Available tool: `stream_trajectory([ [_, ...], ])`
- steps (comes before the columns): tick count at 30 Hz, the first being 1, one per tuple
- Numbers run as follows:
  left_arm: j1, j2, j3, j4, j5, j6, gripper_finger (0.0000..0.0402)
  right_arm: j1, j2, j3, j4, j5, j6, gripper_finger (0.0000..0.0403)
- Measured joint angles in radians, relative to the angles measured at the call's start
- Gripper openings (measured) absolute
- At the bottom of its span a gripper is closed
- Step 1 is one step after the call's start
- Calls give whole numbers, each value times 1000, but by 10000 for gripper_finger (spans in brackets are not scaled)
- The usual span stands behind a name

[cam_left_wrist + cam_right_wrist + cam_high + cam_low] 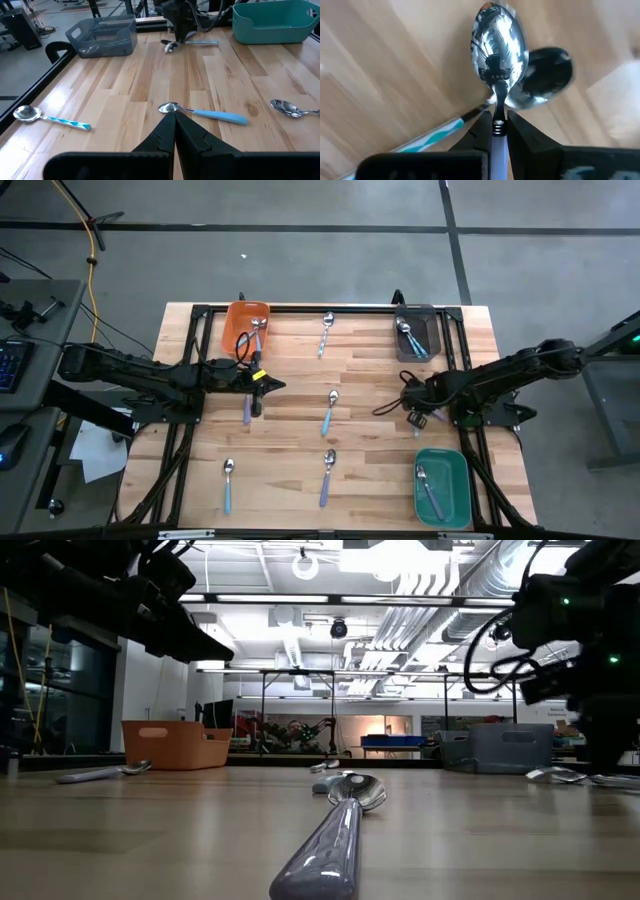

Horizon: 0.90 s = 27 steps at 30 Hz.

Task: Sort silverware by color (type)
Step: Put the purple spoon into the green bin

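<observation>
My right gripper [414, 416] is near the table's right side, shut on a spoon [498, 47] with a pale lilac handle. Right under it a second spoon with a teal-and-white handle [432, 136] lies flat on the wood; it also shows in the right wrist view. My left gripper [268, 385] hovers left of centre, shut and empty, its tips [173, 116] pointing at a blue-handled spoon [330, 412]. A purple-handled spoon [247, 409] lies on the table beside it. More spoons [326, 332], [327, 476], [228, 483] lie flat on the wood. My right gripper pinches the lilac-handled spoon at its neck [498, 107], where the handle meets the bowl, between its two fingers. The fingers point down across the spoon and the bowl sticks out past the tips. The bowl hangs over the other spoon's bowl [547, 75].
An orange bin [233, 330] at the far left, a grey bin [432, 330] at the far right and a green bin [455, 480] at the near right each hold spoons. Black frame rails run along the table's edges. Cables hang by the right wrist [395, 395].
</observation>
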<state>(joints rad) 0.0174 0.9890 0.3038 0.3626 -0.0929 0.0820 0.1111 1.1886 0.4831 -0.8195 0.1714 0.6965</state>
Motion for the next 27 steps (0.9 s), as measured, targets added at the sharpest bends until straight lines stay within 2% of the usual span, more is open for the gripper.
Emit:
stream_trajectory([
  [7,0,0,0,1,0,0,0,0,-3,111,-46,27,11,14],
  [15,0,0,0,1,0,0,0,32,-4,323,-171,5,137,13],
  [20,0,0,0,1,0,0,0,163,-4,448,-172,-15,273,12],
  [27,0,0,0,1,0,0,0,445,35,537,-173,-36,584,9],
])
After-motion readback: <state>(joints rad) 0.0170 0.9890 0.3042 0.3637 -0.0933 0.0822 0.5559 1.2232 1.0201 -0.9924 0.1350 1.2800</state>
